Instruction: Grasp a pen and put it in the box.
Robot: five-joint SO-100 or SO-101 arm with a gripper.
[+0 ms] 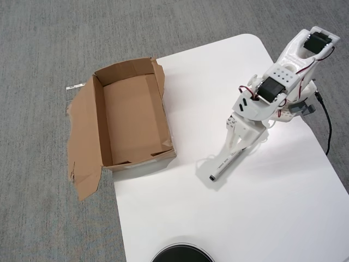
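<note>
Right now the pen lies flat on the white worktop, slanted, with its lower tip pointing toward the bottom left of the overhead view and its upper part hidden under the arm. Only the white barrel and a dark tip at the low end show; the cap end is covered. The gripper hangs directly over the pen's upper half, its white fingers reaching down along the barrel, but from above I cannot tell whether they are closed on the pen or not. The arm rises from the worktop's right edge, with a black cable trailing down that side. The box sits well apart from the pen, to the left in this view, partly on the worktop's left edge and partly over the grey carpet, its inside bare and a torn flap spread out on its left. A dark round object peeks in at the bottom edge.
</note>
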